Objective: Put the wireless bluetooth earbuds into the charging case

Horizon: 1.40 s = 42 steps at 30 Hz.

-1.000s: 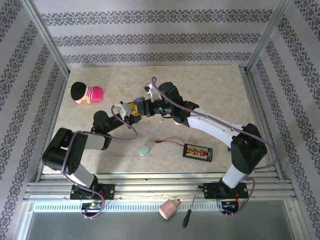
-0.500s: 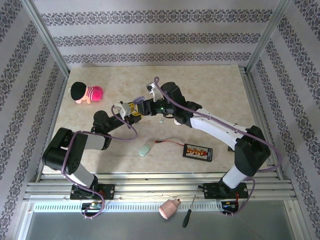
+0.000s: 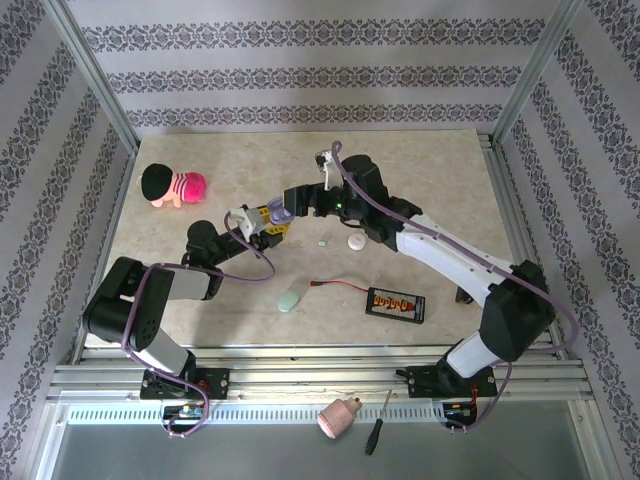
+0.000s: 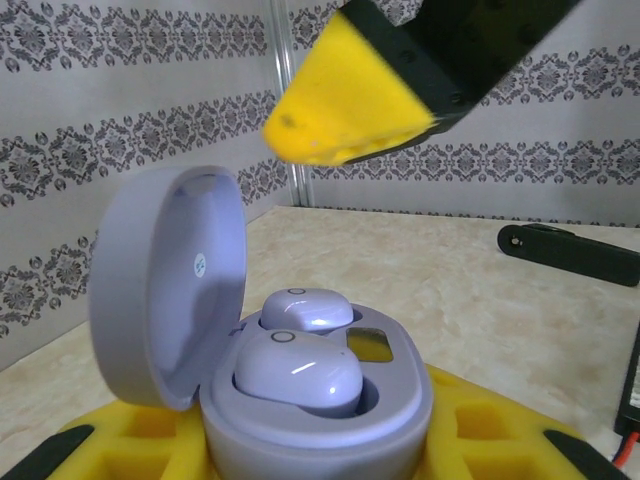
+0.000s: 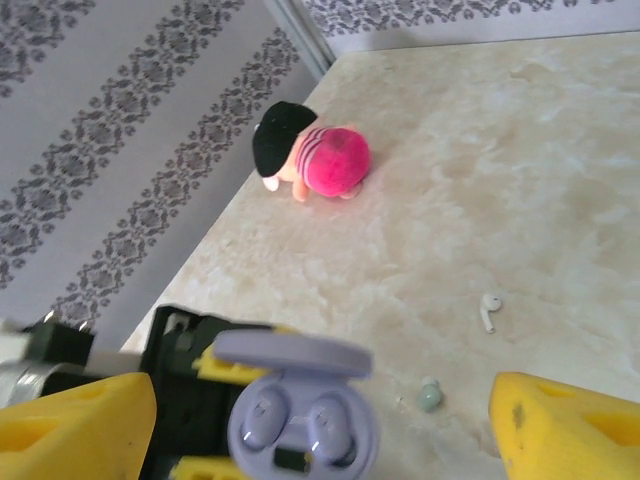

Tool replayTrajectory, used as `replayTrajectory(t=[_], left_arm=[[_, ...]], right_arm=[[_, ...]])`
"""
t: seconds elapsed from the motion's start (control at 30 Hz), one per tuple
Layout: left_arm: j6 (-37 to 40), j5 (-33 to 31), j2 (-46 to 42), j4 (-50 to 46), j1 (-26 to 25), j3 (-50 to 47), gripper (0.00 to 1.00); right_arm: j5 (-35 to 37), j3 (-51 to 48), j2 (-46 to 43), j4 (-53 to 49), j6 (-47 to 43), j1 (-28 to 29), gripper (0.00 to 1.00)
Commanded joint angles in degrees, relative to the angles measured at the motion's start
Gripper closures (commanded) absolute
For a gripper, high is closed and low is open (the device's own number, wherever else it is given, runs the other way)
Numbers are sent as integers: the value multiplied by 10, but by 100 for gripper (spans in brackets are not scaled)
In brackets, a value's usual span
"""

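**Student:** Which step is shown?

**Tutor:** The left gripper (image 3: 268, 226) is clenched on the open lavender case (image 4: 318, 410) and holds it above the table (image 3: 440, 170), with the lid (image 4: 170, 285) tipped back. Two lavender buds (image 4: 297, 372) sit in the wells, one behind the other in the left wrist view. I judge this pair inserted, with only the closing left. Whether both are pressed fully home I cannot tell.

**Student:** And the other arm?

**Tutor:** The right gripper (image 3: 296, 200) hovers just above the case. Its fingers (image 5: 75, 420) are spread and grasp nothing.

**Student:** What does the next move call for?

**Tutor:** Most likely a light push on the lid while the left clamp braces the case. Too hard a push could twist the case between the pads. Loose pieces remain after that. A green bud (image 5: 428, 397) and a white bud (image 5: 489, 312) lie on the table, the green one near the white case (image 3: 356, 241). The green case (image 3: 289, 298) lies closer to the arm bases. Each bud is tiny, so it will need a fine pinch from above.
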Motion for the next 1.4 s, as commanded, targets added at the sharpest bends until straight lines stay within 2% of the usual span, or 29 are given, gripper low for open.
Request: replayTrajectory(t=[0.0, 0.1, 0.3, 0.57, 0.77, 1.07, 1.37], left_arm=[[15, 22, -21, -10, -9, 6, 75], [16, 20, -22, -12, -9, 6, 75], [10, 12, -18, -6, -9, 10, 75], [-2, -19, -7, 11, -9, 13, 76], [-32, -24, 2, 37, -9, 19, 76], [-47, -22, -3, 41, -9, 26, 76], [-52, -37, 7, 51, -13, 29, 76]], right_arm=[[0, 56, 33, -52, 37, -6, 14], [-22, 82, 60, -82, 51, -13, 16], [-101, 80, 96, -53, 81, -18, 16], [-98, 35, 74, -29, 93, -20, 16], [-171, -32, 56, 92, 204, -47, 16], [-279, -70, 69, 240, 351, -63, 18], [-335, -97, 117, 400, 479, -63, 35]])
